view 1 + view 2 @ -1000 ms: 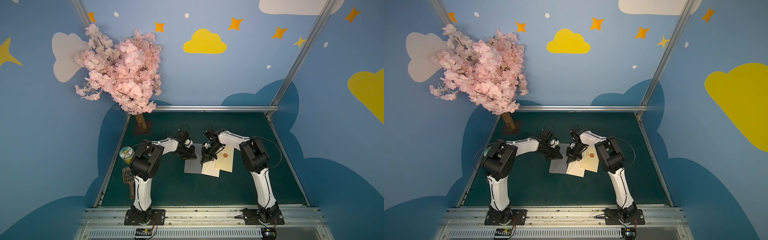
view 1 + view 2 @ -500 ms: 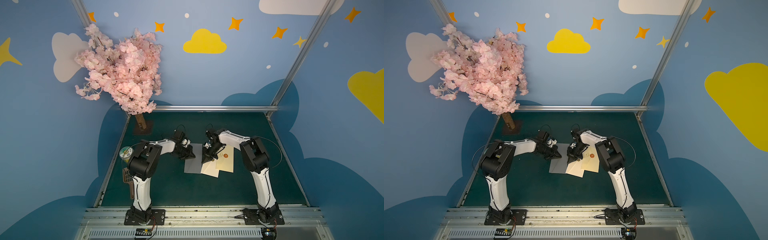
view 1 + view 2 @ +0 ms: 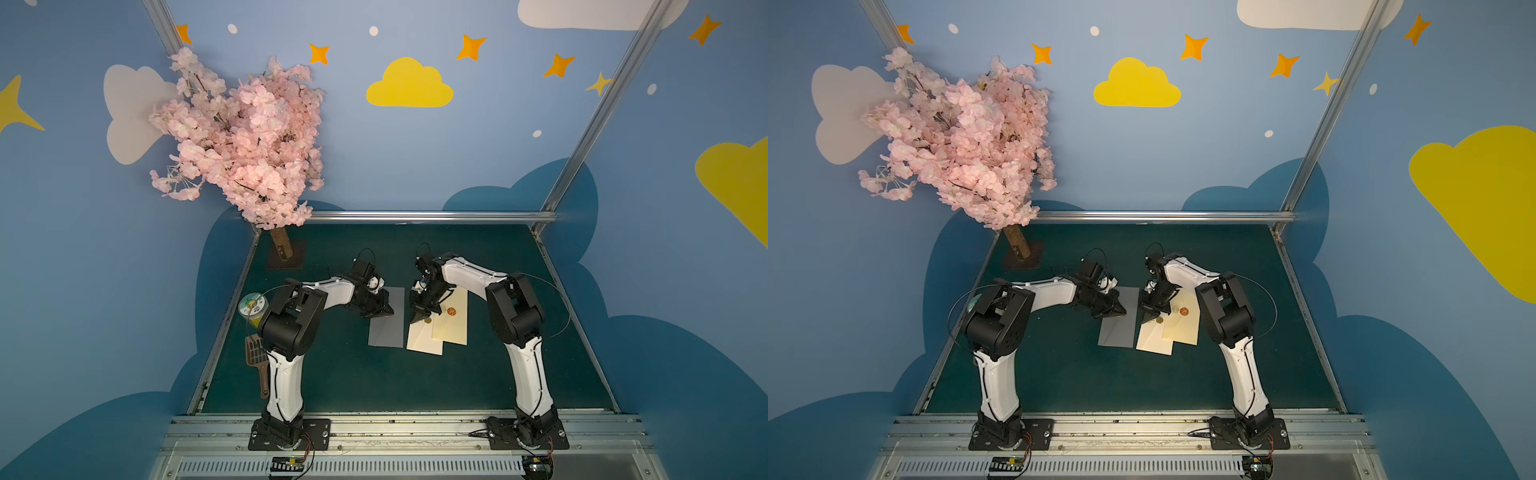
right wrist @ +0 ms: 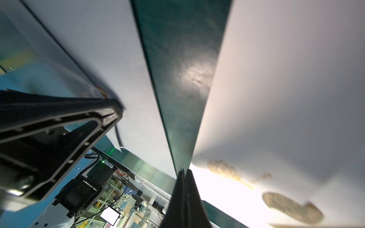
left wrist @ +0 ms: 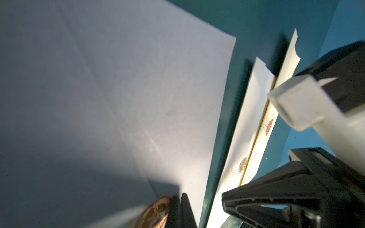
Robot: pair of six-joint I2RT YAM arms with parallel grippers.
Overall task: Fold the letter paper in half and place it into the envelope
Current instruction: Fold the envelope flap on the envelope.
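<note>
From my remote seat I see a pink artificial blossom tree with a brown trunk at the dark green tabletop's far left corner, and near its left edge a round yellow-green lidded tub just beside a brown slotted plastic scoop.

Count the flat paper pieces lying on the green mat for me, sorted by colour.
Grey: 1, an envelope
Cream: 2, the overlapping envelopes
Total: 3

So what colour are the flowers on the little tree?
Pink. The blossoms show clearest in a top view, in the back corner.
</note>
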